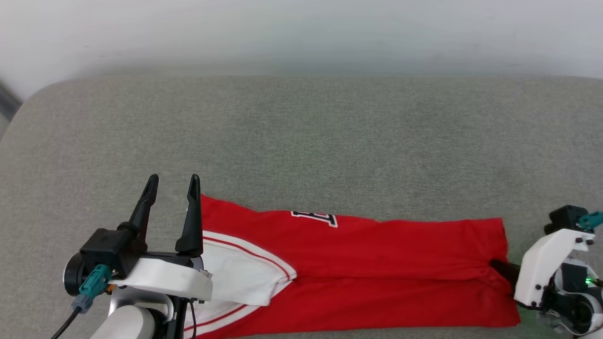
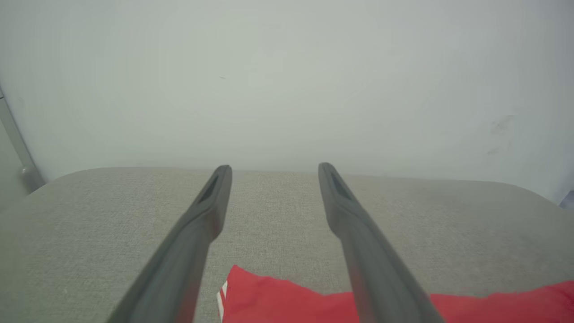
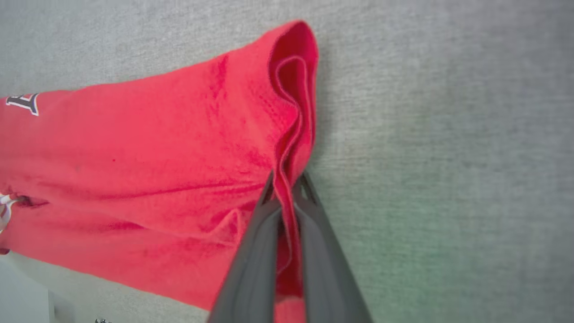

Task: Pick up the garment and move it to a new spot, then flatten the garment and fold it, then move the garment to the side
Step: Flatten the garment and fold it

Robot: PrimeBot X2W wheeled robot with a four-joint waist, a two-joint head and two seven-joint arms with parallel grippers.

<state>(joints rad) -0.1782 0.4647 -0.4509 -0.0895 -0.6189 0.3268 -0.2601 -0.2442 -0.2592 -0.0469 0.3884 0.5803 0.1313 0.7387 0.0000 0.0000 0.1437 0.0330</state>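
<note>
The garment (image 1: 377, 268) lies as a long red band across the near part of the grey cushion, with a white sleeve folded over its left end and a bit of black print at its far edge. My right gripper (image 3: 287, 179) is shut on the red hem at the garment's (image 3: 148, 152) right end, the cloth pinched up between the fingers; in the head view its dark tips (image 1: 501, 268) press into that edge. My left gripper (image 1: 173, 184) hovers open over the garment's left end, and in its own view the left gripper (image 2: 274, 172) holds nothing, with a corner of the garment (image 2: 278, 300) below.
The grey cushion (image 1: 301, 141) stretches wide beyond the garment toward a pale wall (image 1: 301, 33). Its rounded left corner (image 1: 28, 108) drops off beside a dark strip. A cable hangs from my left wrist (image 1: 89, 287).
</note>
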